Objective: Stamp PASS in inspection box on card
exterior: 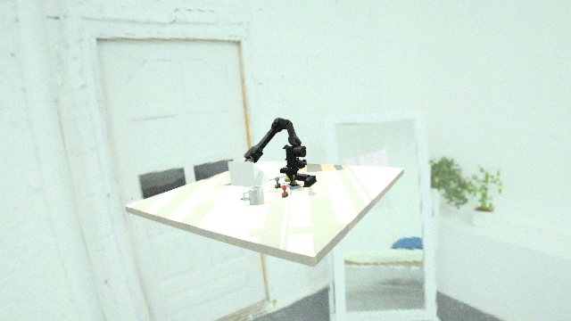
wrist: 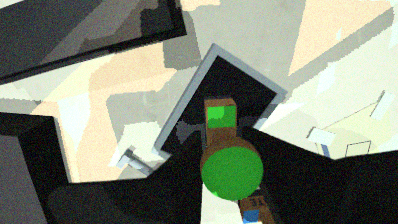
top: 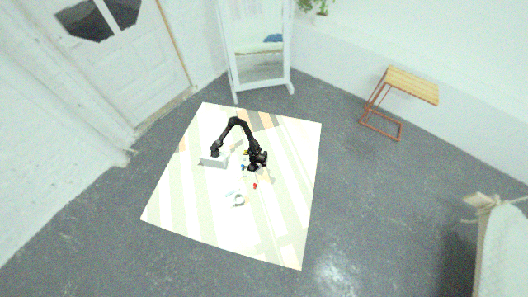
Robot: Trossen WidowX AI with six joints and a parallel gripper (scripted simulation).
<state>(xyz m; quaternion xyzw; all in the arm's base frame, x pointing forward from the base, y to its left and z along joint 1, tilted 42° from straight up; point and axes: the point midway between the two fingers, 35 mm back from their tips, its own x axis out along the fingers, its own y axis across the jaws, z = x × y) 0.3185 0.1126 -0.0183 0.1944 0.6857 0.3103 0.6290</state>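
My gripper (wrist: 221, 135) (exterior: 293, 180) is shut on the green-topped stamp (wrist: 232, 172), whose wooden block with a green patch is over the dark ink pad (wrist: 250, 69). The stamp looks upright; whether it touches the pad cannot be told. Its printing face is hidden, and no PASS lettering shows. The pale card (wrist: 336, 123) lies right of the pad in the wrist view, with a thin-lined box (wrist: 359, 143) that looks blank inside. The fingers cover part of the card and the near side of the pad.
A blue-topped stamp (top: 242, 167) (exterior: 277, 182) (wrist: 251, 216) and a red-topped stamp (top: 255, 186) (exterior: 285, 191) stand near the gripper. A yellow item (top: 246, 152) is behind. A grey mug (top: 238, 200) (exterior: 256, 195) stands toward the front. A small grey object (wrist: 134, 161) lies left of the pad.
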